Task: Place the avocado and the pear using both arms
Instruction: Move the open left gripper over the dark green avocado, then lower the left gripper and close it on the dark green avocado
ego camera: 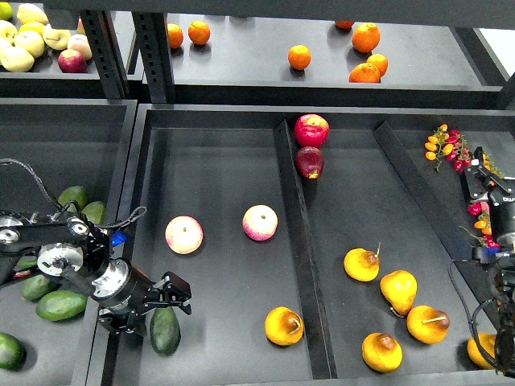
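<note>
The left gripper (179, 296) stands open just above the dark green egg-shaped avocado (164, 330) at the tray's (217, 161) front-left corner, where careless retreat could roll it; the right gripper's state I cannot tell.

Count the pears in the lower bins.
6. One pear lies in the middle bin with the peaches; four in the next bin right; one partly hidden behind the right arm.

2 peaches (184, 234) (oranges (299, 57) behind)
</note>
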Tool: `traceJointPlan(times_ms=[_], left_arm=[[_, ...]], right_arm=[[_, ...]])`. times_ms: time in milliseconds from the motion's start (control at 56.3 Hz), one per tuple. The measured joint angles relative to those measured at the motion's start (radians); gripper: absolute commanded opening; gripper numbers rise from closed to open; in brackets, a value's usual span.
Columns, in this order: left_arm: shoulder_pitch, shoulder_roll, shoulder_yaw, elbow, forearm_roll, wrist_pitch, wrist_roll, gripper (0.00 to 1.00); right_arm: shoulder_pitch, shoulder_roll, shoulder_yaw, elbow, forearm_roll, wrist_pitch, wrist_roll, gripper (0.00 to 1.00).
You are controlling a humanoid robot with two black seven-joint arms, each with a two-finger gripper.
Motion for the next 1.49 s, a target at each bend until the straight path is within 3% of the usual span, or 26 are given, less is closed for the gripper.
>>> traceJointPlan(times_ms=[622, 1493], left_arm=[[0.053, -0.079, 0.000, 0.140, 0.062, 0.000, 0.000, 1.00], [0.062, -0.134, -0.002, 0.191, 0.067, 0.000, 0.000, 1.00]], right_arm=[[-0.002, 0.004, 0.000, 0.017, 0.001, 0.003, 0.002, 1.00], [-0.002, 0.004, 0.000, 0.029, 0.001, 0.004, 0.003, 1.00]])
